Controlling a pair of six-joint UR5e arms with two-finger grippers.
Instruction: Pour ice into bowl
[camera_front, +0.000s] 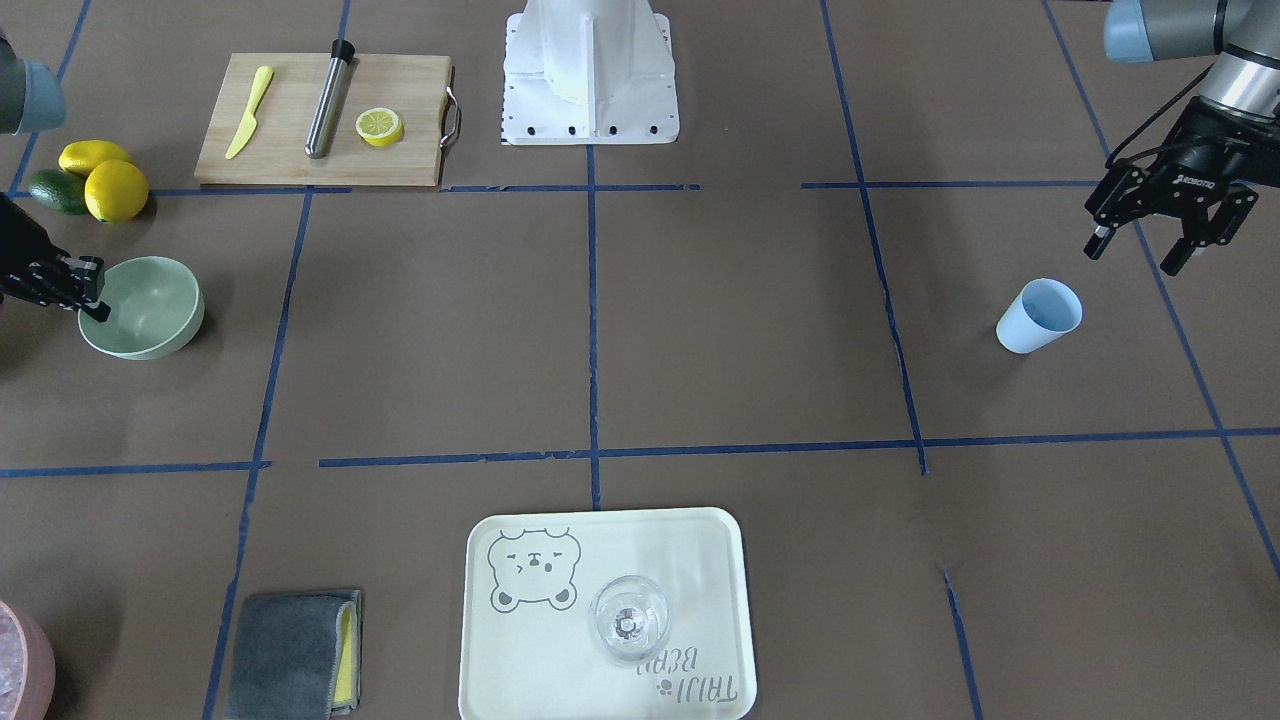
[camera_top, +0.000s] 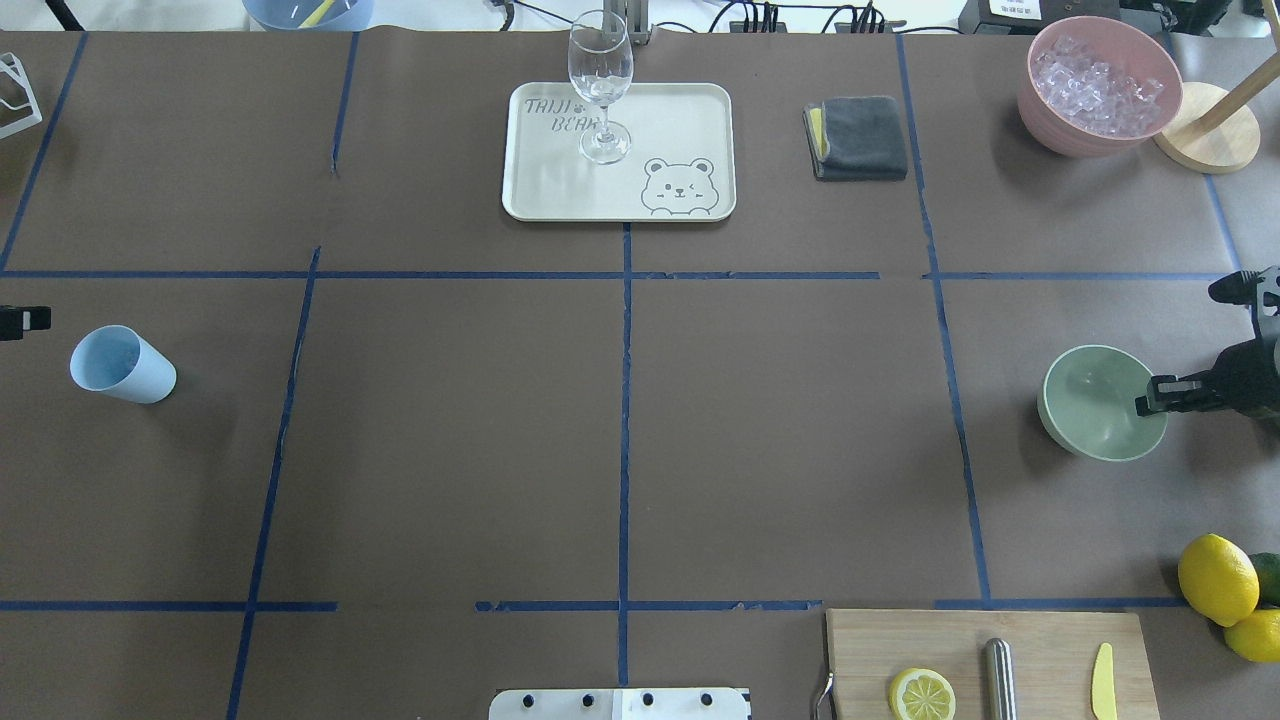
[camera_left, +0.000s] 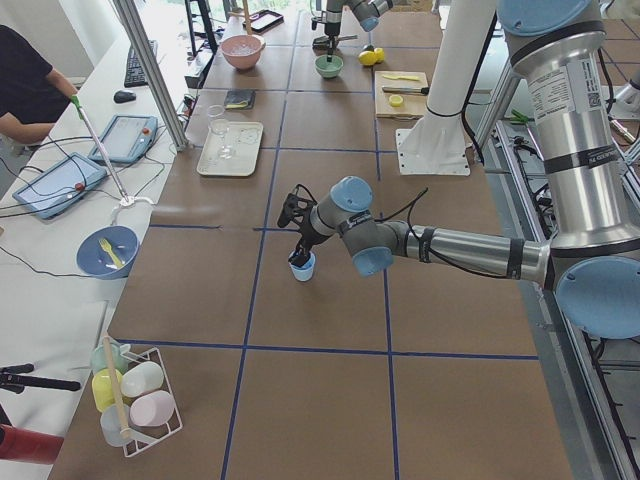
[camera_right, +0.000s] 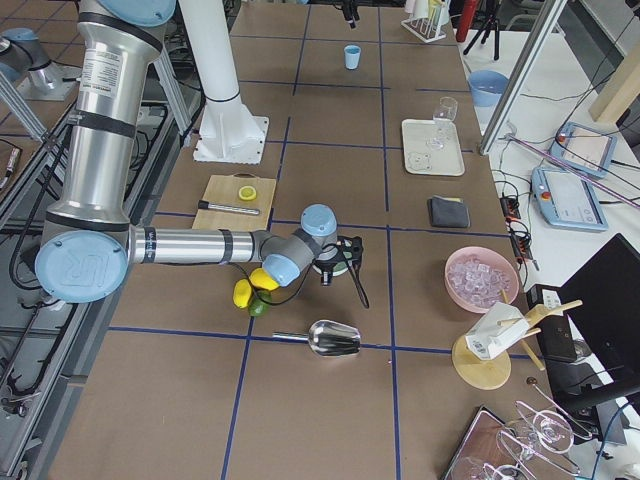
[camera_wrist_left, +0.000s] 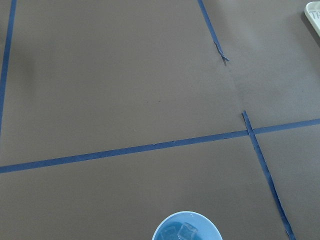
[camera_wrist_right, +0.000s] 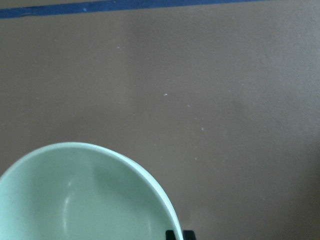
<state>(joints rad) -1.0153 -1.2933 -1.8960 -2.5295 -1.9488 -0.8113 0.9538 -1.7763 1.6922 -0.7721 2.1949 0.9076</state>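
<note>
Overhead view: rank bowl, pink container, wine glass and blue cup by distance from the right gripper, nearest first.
From the right gripper:
1. bowl: at the jaws, near the table's right edge.
2. pink container: far right corner.
3. wine glass: far centre, on the tray.
4. blue cup: opposite side, near the left edge.

You have bright, even overhead light, soft shadows beside the bowl (camera_front: 150, 345) and blue cup (camera_front: 1038, 316), and a slightly blurred right wrist view.

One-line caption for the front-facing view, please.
Right gripper pinches the rim of the round pale mint-green bowl; open left gripper hovers near the upright light blue tapered cup.
</note>
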